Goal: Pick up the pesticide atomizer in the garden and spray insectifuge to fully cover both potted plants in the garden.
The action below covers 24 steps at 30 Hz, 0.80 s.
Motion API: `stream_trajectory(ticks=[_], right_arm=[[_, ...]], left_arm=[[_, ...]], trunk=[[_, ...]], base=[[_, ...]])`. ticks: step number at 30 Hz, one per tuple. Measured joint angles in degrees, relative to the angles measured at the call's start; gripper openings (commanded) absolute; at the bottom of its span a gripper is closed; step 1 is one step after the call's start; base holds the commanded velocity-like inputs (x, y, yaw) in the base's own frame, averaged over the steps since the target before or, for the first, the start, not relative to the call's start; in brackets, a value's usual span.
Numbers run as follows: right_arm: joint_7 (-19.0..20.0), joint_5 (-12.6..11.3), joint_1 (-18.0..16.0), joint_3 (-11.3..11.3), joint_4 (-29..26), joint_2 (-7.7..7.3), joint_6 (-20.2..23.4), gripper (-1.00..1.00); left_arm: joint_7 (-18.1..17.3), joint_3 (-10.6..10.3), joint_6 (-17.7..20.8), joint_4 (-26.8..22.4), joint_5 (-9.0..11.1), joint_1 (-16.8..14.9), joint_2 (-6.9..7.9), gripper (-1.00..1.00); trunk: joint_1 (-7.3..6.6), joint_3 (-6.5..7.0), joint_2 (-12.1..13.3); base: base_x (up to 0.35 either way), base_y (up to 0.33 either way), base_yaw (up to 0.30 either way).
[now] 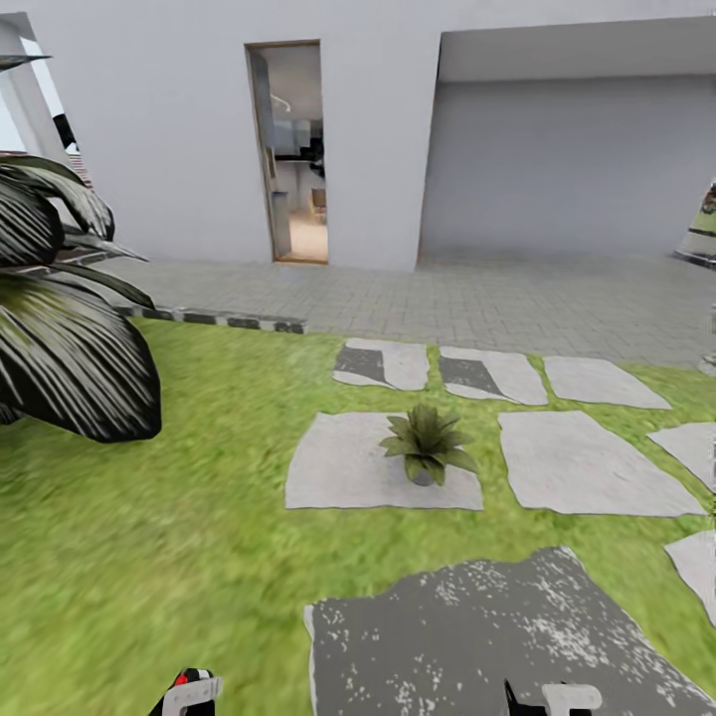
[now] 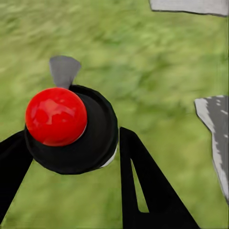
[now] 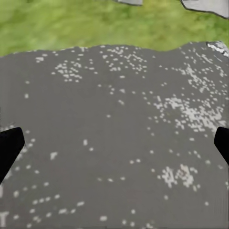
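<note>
Green lawn [image 1: 179, 537] stretches toward a white house wall with an open doorway [image 1: 296, 149], crossed by pale grey stepping stones [image 1: 597, 462]. One small potted plant [image 1: 428, 445], a rosette of pointed green leaves in a little grey pot, stands on a stone near the middle. A big dark white-striped leafy bush [image 1: 60, 328] fills the far left. The left gripper [image 2: 67, 157] clamps the slim dark pesticide atomizer [image 2: 71, 129], its red cap facing the wrist camera, above grass. The right gripper [image 3: 114, 145] is spread wide over a dark speckled slab [image 3: 114, 119].
</note>
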Motion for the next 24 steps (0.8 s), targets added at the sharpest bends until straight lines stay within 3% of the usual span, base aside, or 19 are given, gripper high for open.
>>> stream_trajectory(ticks=[24], right_arm=[[0.0,0.0,0.0,0.0,0.0,0.0,0.0,1.0]], left_arm=[[0.0,0.0,0.0,-0.1,0.0,0.0,-0.02,-1.0]], trunk=[[0.0,0.94,0.0]], base=[[0.245,0.248,-0.231]])
